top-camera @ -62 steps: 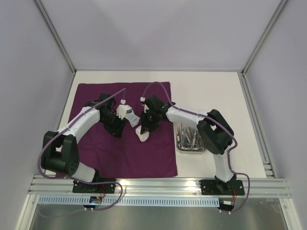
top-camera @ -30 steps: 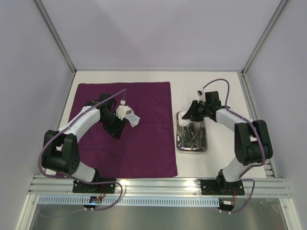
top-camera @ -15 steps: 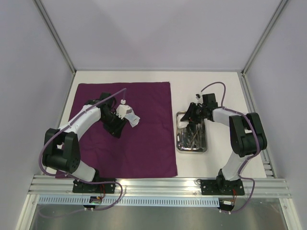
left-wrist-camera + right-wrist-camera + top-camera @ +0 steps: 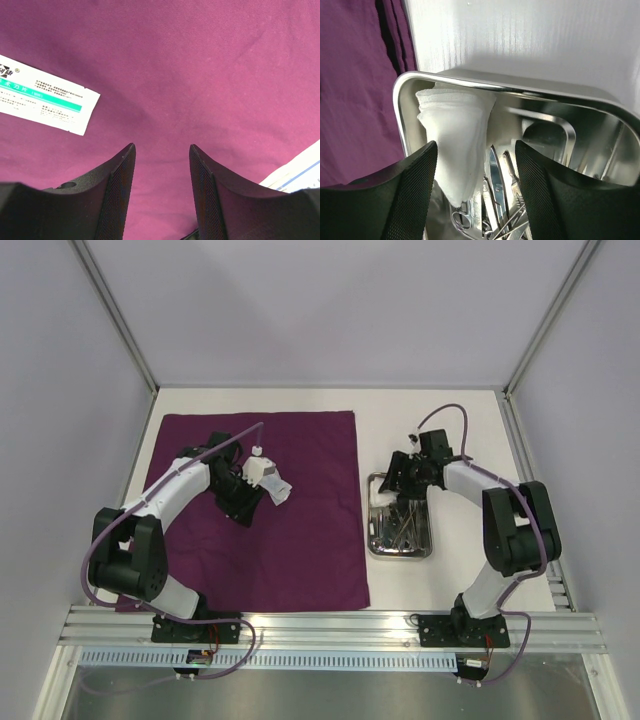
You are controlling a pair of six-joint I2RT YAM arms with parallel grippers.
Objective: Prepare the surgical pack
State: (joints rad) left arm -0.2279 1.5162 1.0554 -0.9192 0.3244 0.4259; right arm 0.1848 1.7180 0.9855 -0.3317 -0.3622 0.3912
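White surface (image 4: 450,420) bears a deep-purple cloth (image 4: 300,540). The left end effector (image 4: 161,150) gapes empty over it, near a white printed packet (image 4: 42,95). The right end effector (image 4: 475,145) is spread wide above a shiny steel tray (image 4: 520,90) holding folded white gauze (image 4: 455,125) and thin metal scissors (image 4: 495,170).

The deep-purple cloth (image 4: 300,550) lies spread flat on the left half of the table; the shiny steel tray (image 4: 400,553) sits just off its right edge; a folded white gauze (image 4: 455,135) leans in the tray's far left corner, its top against the rim; scissors (image 4: 465,219) and other thin metal tools (image 4: 517,225) lie heaped beside it; a white printed packet (image 4: 45,102) with a teal stripe lies flat on the cloth; a second packet's corner (image 4: 300,172) shows nearby.
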